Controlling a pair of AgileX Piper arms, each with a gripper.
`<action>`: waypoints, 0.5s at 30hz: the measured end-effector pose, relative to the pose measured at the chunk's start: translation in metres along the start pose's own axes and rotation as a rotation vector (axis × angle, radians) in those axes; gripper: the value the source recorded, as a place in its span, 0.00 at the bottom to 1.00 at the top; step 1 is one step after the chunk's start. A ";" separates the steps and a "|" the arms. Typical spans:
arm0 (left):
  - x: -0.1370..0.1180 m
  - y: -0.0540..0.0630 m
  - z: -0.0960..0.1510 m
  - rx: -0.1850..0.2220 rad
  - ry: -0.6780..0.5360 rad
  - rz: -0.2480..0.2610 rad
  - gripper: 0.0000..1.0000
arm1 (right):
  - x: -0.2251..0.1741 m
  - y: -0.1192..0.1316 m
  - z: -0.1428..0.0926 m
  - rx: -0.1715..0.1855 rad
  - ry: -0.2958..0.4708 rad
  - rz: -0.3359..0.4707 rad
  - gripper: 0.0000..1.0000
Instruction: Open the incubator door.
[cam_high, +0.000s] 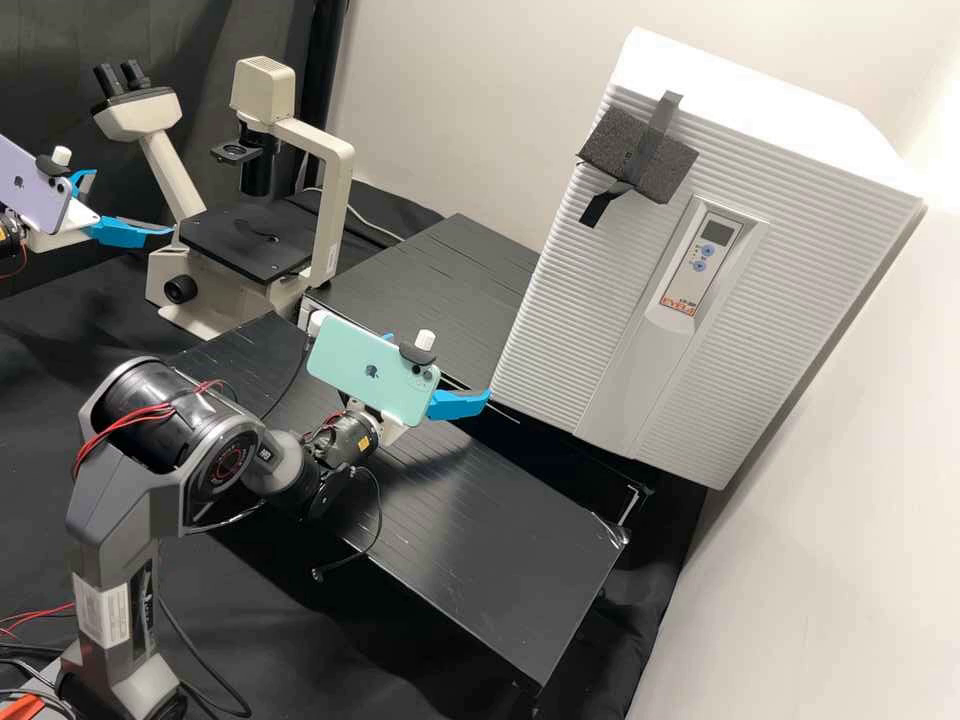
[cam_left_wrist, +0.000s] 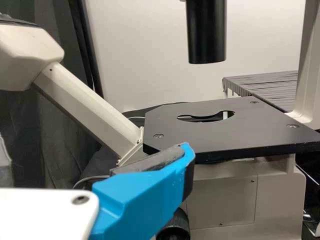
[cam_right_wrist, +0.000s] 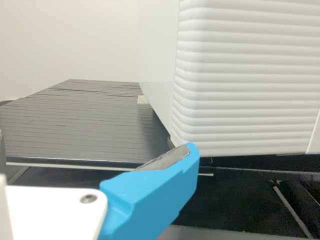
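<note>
Bench (cam_high: 500, 540) beneath right gripper (cam_high: 458, 372), fingers parted, empty; incubator (cam_high: 560, 330) beside, maybe touching; wall (cam_right_wrist: 70, 45) beyond. Left gripper (cam_high: 133, 203) spread, empty.

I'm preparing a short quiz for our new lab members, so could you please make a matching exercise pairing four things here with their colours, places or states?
Things:
1. Incubator door
2. Microscope
3. Foam block
4. Phone nearer the incubator door

Descriptions:
A. Mint green, mounted on an arm
B. White, ribbed and shut
C. Dark grey, high on the incubator door
D. Cream, with a black stage

Pairs: 1-B, 2-D, 3-C, 4-A
</note>
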 end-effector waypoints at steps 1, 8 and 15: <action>0.000 0.000 0.000 0.000 0.000 0.000 1.00 | 0.000 0.000 0.000 0.000 0.000 0.000 1.00; 0.000 0.000 0.000 0.000 0.000 0.000 1.00 | 0.000 0.001 0.000 0.000 0.000 0.004 1.00; 0.000 0.000 0.000 0.000 0.000 0.000 1.00 | -0.005 0.043 -0.008 0.012 0.027 0.143 1.00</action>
